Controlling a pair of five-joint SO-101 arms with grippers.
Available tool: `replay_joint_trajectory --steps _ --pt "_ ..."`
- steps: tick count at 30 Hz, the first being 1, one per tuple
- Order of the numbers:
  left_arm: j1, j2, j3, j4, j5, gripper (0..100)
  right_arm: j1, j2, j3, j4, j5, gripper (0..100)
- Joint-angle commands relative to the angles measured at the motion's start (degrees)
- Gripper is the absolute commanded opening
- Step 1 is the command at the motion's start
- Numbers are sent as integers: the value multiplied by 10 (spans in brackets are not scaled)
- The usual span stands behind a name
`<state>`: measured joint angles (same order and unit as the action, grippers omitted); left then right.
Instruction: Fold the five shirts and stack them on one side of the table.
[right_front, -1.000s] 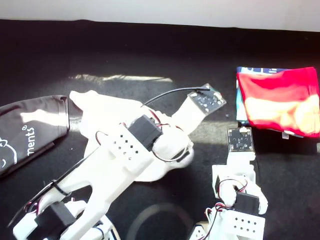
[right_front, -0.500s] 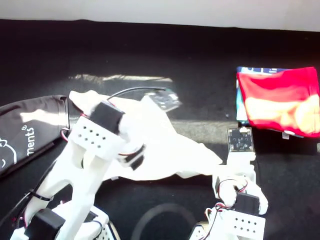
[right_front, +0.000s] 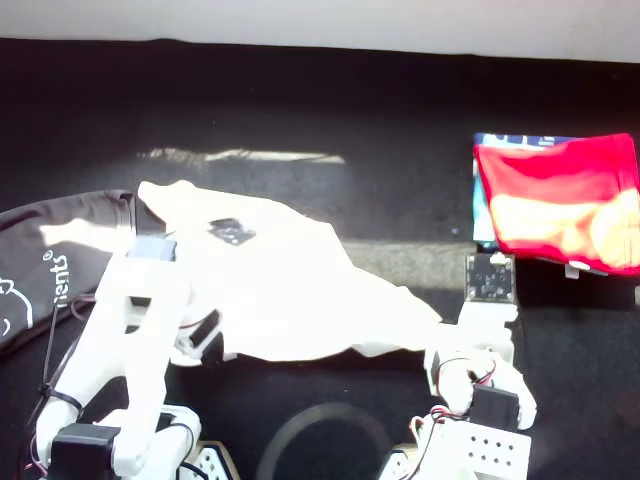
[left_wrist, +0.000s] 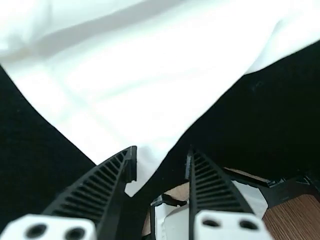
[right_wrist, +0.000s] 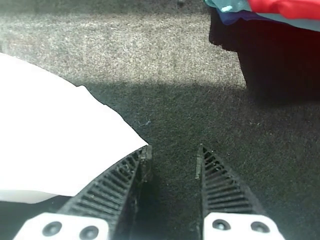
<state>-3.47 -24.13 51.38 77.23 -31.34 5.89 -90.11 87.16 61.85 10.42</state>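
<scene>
The job looks a little past halfway. At the right edge of the surface (right_front: 300, 100) a folded red shirt (right_front: 560, 200) lies squarely on top of a small stack, with blue cloth (right_front: 505, 139) showing under its far edge. How many shirts lie beneath it cannot be counted.

Two garments are left. A white shirt (right_front: 300, 290) lies spread and rumpled across the middle of the surface, unfolded, with soft ridges and one corner tapering toward the right arm. A black shirt (right_front: 50, 260) with pale print lies loose at the left edge, touching the white one.

The left gripper (left_wrist: 161, 152) hangs low over the near left hem of the white shirt. Its jaws are parted, with a tip of the hem lying between them but not pinched. The right gripper (right_wrist: 173, 149) is likewise released, over bare surface just beside the shirt's right corner.
</scene>
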Motion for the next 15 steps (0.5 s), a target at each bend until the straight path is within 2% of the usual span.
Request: replay_joint_trajectory --steps 1,5,11,15 --pt "-46 -17 30 -84 -5 171 -26 -1 -1 -4 -6 149" --pt "-91 -13 68 -168 -33 171 -44 -1 -1 -5 -6 149" --pt "-100 -13 124 -216 -37 171 -45 -1 0 -6 -7 149" --pt "-100 -13 124 -217 -36 169 -45 -1 25 -15 -7 149"
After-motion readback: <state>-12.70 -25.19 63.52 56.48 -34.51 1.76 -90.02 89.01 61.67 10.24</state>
